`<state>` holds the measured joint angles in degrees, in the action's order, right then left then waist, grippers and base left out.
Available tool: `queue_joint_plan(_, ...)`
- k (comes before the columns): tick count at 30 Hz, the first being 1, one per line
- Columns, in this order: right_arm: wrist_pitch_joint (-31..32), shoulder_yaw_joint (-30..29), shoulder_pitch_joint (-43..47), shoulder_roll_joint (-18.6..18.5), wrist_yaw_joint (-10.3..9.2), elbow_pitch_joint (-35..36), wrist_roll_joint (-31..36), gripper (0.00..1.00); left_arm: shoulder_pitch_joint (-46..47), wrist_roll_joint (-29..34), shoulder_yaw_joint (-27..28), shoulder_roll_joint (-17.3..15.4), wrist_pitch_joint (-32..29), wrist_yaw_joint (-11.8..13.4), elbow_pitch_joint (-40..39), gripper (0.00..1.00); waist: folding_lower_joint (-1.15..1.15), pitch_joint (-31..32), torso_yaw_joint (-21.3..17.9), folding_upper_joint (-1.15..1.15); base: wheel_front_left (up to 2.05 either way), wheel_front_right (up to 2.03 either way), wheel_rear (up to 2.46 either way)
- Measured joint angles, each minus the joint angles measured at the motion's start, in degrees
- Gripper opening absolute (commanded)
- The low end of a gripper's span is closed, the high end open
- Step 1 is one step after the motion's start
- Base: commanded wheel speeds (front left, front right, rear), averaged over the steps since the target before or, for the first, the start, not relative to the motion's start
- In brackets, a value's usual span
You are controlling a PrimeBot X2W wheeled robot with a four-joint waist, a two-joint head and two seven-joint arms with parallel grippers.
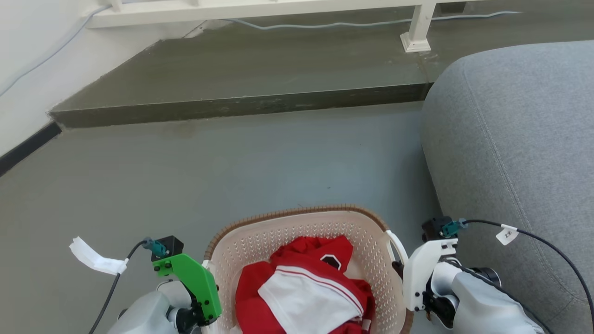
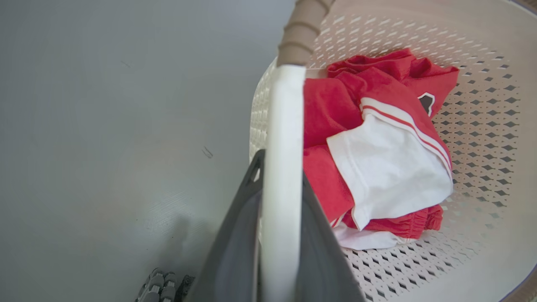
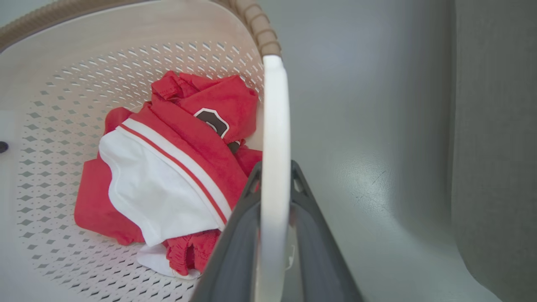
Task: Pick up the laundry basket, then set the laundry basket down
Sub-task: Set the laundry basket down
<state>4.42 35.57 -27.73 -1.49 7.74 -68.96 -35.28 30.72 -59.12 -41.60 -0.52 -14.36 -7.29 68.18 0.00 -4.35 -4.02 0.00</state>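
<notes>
laundry basket point(image 1: 278, 236) bottom centre | left gripper point(image 2: 280, 167), right gripper point(image 3: 275, 167) clamped on opposite handles point(image 2: 283, 117) | I want load balanced

Light: was bright, even, diffuse | shadows: soft, faint on floor point(image 2: 180, 235) | glare: mild sheen | focus: wrist-view foreground blurred | edges: bowed, wide-angle.

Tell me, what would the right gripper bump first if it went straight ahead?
The right gripper is shut on the white handle of the laundry basket, so that first; beyond, probably the brown rim; depth is unclear.
</notes>
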Motion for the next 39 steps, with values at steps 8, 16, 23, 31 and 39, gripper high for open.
queue_joint_plan(8,-2.4,-0.1,-2.4,0.0,-0.03,0.0,0.0,0.00,2.5,0.7,-0.3,0.0,3.2,0.0,0.0,0.00,0.00,-2.6,0.3,0.00,0.00,0.00,0.00)
queue_joint_plan(16,-4.8,-0.1,-4.9,-0.4,-0.26,0.1,0.4,0.00,5.5,2.1,-0.8,0.1,5.7,0.0,0.0,0.00,0.00,-6.7,0.4,0.00,0.00,0.00,0.00)
queue_joint_plan(23,-6.9,-0.3,-7.7,-0.7,-0.77,0.4,0.5,0.00,8.5,3.4,-1.0,0.2,7.6,0.3,-0.1,0.00,0.00,-11.6,0.7,0.00,0.00,0.00,0.00)
queue_joint_plan(31,-9.0,-0.6,-10.8,-1.2,-0.86,0.7,0.9,0.00,11.5,3.9,-1.3,0.2,8.9,0.3,0.0,0.00,0.01,-17.8,1.2,0.00,0.00,0.00,0.00)
queue_joint_plan(39,-10.5,-0.9,-14.1,-1.6,-0.86,1.0,1.0,0.00,15.0,4.4,-1.3,0.1,11.0,0.3,-0.1,0.00,0.01,-24.3,1.7,0.00,0.00,0.00,0.00)
